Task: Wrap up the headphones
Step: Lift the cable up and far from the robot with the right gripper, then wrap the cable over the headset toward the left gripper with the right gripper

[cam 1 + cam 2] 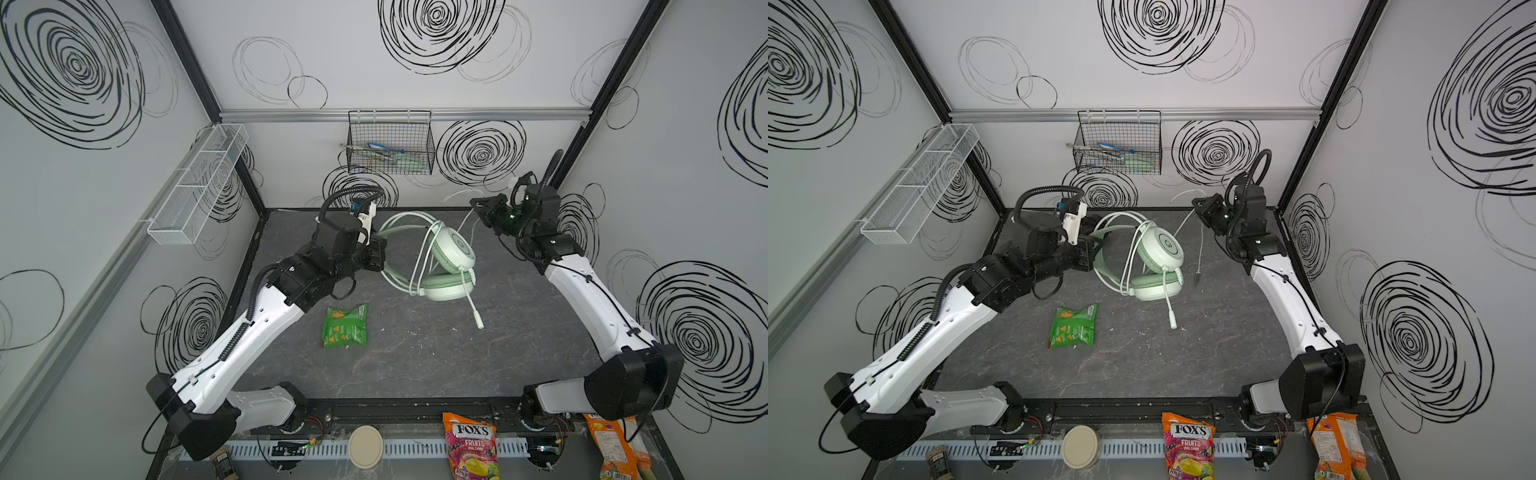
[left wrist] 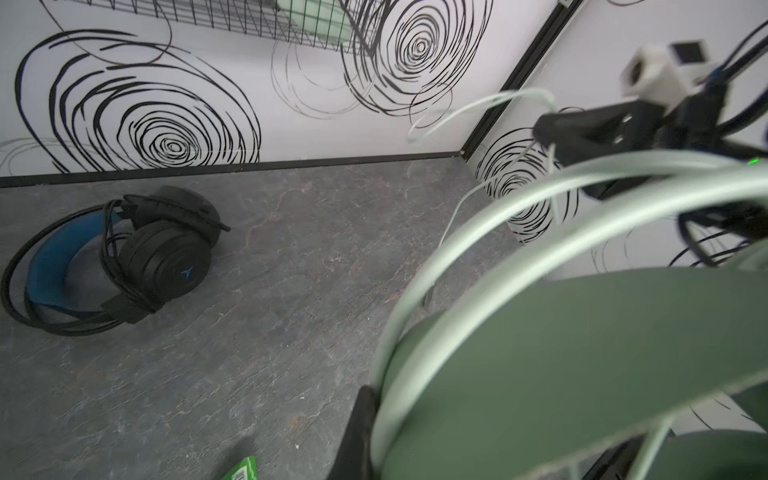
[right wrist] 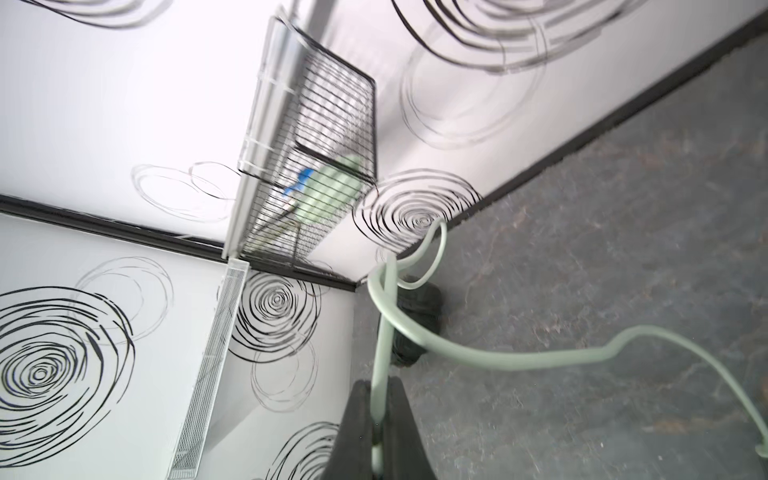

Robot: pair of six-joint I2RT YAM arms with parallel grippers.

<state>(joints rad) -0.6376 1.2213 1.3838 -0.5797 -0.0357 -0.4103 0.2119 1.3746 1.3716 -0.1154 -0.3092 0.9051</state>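
Two headsets on the counter (image 1: 415,365). The mint headset (image 1: 451,253) sits about 12 o'clock from the counter's middle. Its pale cable (image 3: 379,340) is looped round it a few turns, and the mic boom (image 1: 473,307) pokes out toward 5 o'clock. My left hand (image 1: 380,257) is clamped on its headband from the 9 o'clock side. My right hand (image 3: 377,424) is up at 1 o'clock, pinched tight on the loose stretch of cable.

The black headset (image 2: 124,257), with its blue-lined band, lies near the back wall. Black cable is strung across its cup. There's a small blue mark on the cup, no wording I can read.

Three snack bags:
- Green bag (image 1: 345,326) at 8 o'clock, print too small to read.
- "FOX'S FRUITS" bag (image 1: 469,444) at 6 o'clock on the front ledge.
- Orange bag (image 1: 615,449) at 5 o'clock.

One round cream lid (image 1: 365,446) is beside the FOX'S one.

Two wall baskets: black wire basket (image 1: 361,133) at 12 o'clock and white mesh basket (image 1: 183,208) at 10.
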